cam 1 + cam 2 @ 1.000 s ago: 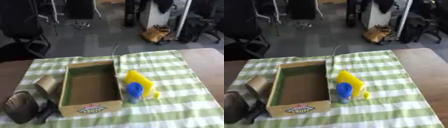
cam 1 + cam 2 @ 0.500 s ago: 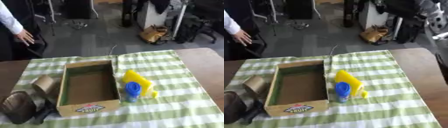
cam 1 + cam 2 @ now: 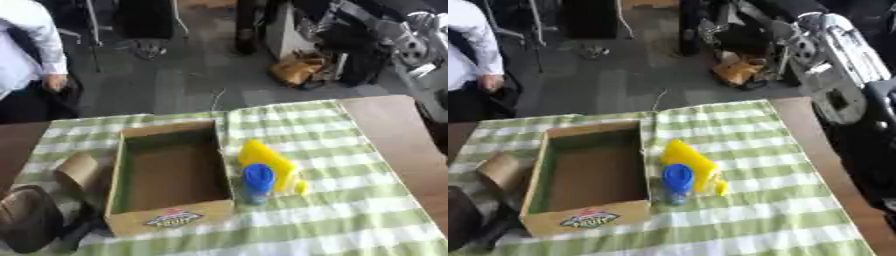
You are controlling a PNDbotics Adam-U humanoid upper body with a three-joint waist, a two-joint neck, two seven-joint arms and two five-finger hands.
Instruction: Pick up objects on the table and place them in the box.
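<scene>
Below me, an open brown cardboard box (image 3: 171, 175) sits beside a yellow plastic bottle (image 3: 269, 161) and blue-capped jar (image 3: 258, 182); only the right robot hand shows.

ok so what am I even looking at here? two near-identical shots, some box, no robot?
Both pictures come from one stereo camera in the robot's head, its left and right eyes, looking down at the table at the same moment. That is why they nearly match.

The robot is a humanoid upper body with two arms. Only its right arm, silver and black, shows at the right edge of the right eye view. Only the right hand is visible, and nothing is held.

On the striped cloth stands an open cardboard box with nothing visible inside. Right of it lie a yellow object and a blue-capped bottle, close together. Left of the box are a brown cardboard roll and a dark rounded thing that I can't identify.
</scene>
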